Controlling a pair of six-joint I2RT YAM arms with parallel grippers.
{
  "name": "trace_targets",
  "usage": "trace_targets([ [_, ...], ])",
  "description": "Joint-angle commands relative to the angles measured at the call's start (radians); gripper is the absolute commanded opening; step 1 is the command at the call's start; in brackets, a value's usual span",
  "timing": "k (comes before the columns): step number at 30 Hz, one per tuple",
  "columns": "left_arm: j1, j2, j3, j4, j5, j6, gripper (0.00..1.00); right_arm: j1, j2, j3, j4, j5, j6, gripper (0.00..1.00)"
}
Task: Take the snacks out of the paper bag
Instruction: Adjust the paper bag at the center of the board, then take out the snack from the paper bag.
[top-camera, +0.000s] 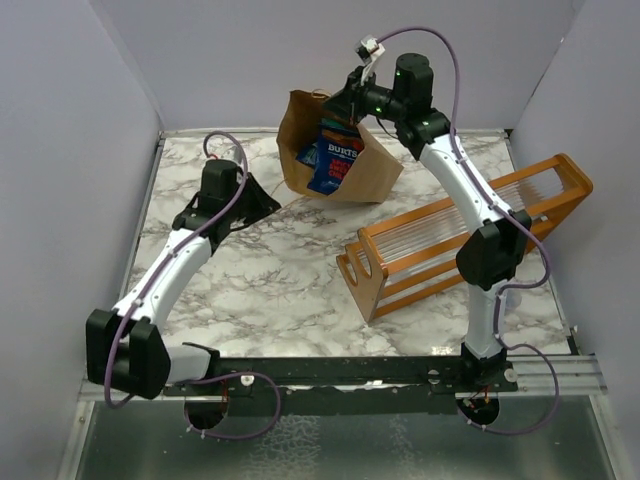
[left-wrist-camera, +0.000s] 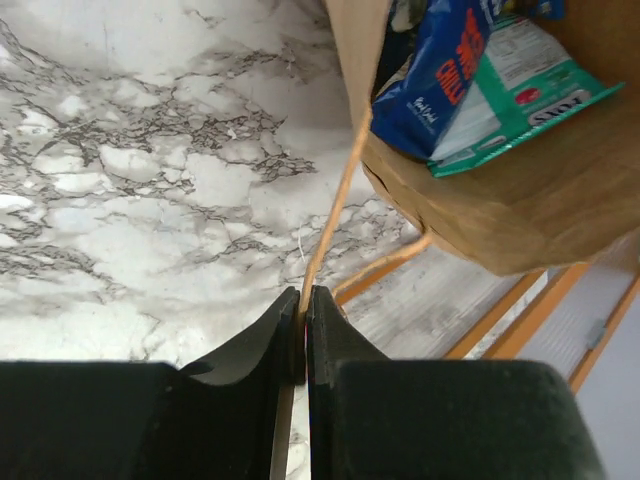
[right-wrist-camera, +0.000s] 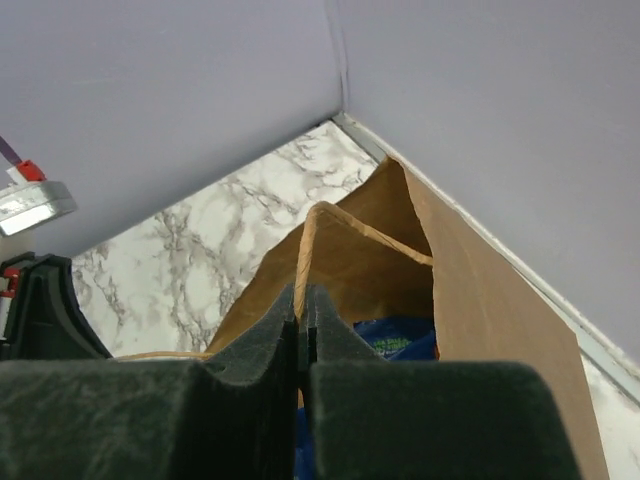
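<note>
The brown paper bag stands at the back of the marble table, tipped so its mouth faces forward. Snacks show inside it: a blue-and-white packet lying over a teal one. My right gripper is above the bag's top edge, shut on the upper loop handle; a blue packet shows below it inside the bag. My left gripper sits low, to the left of the bag. It is shut on the other thin handle, which runs taut up to the bag.
An orange wooden rack with clear slats stands right of the bag, beside my right arm; its rails show under the bag in the left wrist view. Lilac walls close in the back and both sides.
</note>
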Motion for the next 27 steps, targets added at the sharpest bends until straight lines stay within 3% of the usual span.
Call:
trace_targets([
  [1,0.005,-0.145,0.011,-0.046,-0.068,0.071,0.16,0.002,-0.085,0.007,0.071,-0.035,0.031,0.01],
  [7,0.005,-0.197,0.130,-0.193,-0.062,0.137,0.54,0.018,-0.119,-0.020,0.043,-0.042,0.061,0.01],
  [13,-0.015,-0.207,0.242,-0.187,0.051,0.146,0.80,0.020,-0.195,-0.128,0.040,-0.049,0.070,0.01],
  [20,-0.107,-0.053,0.311,-0.120,-0.002,0.146,0.78,0.020,-0.217,-0.187,0.027,-0.047,0.078,0.01],
  [24,-0.134,0.016,0.306,-0.058,-0.088,0.186,0.59,0.018,-0.210,-0.182,0.034,-0.044,0.102,0.02],
  [27,-0.152,0.056,0.297,0.016,-0.159,0.249,0.51,0.018,-0.179,-0.105,-0.010,-0.040,0.098,0.01],
])
